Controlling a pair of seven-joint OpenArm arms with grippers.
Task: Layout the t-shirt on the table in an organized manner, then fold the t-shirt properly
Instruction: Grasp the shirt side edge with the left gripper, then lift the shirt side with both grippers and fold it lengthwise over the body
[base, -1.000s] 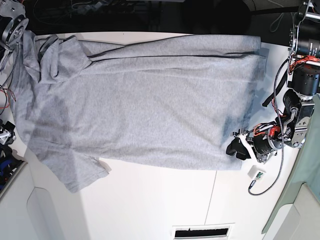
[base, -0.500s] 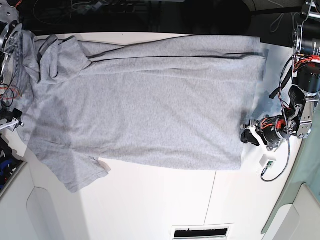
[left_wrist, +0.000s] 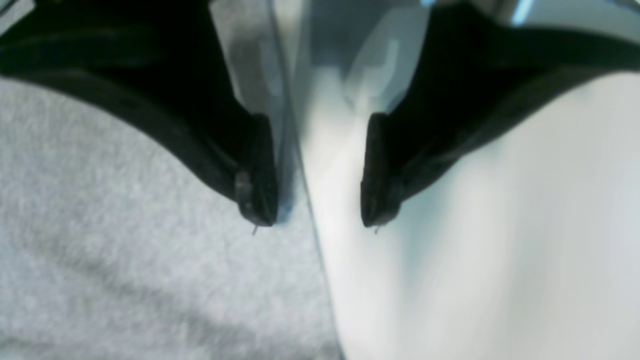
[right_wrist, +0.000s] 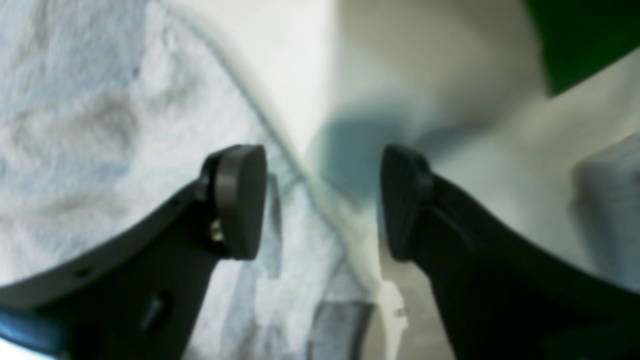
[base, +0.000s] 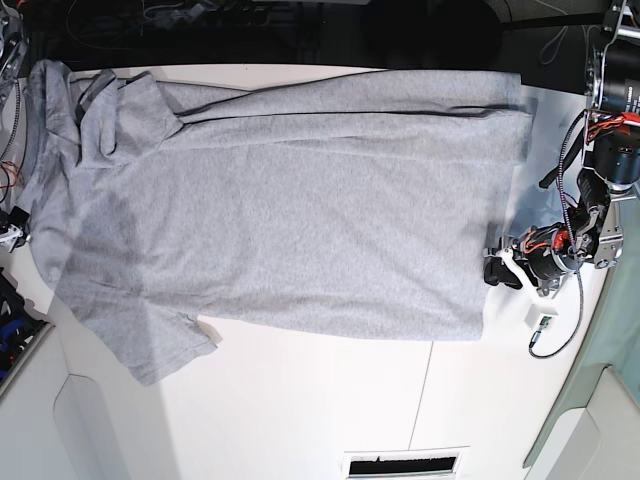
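Note:
The light grey t-shirt (base: 290, 210) lies spread flat across the white table (base: 330, 410), collar end to the left and hem to the right. Its black lettered band does not show. My left gripper (base: 497, 270) sits low at the hem's right edge. In the left wrist view it (left_wrist: 317, 220) is open and empty, with the hem edge of the t-shirt (left_wrist: 125, 260) running between its fingers and bare table (left_wrist: 500, 250) on the right. My right gripper (right_wrist: 322, 200) is open and empty over an edge of the t-shirt (right_wrist: 100, 125). In the base view it is barely seen at the left border.
A pale green cloth (base: 622, 340) hangs at the right border. A small white connector box (base: 541, 322) with a cable is mounted on the left gripper. A vent slot (base: 405, 465) sits at the near table edge. A thin dark seam (base: 426, 385) crosses the table.
My left gripper has come off the shirt's hem corner and moved right and up to the hem's edge. My right arm has drawn back toward the left border.

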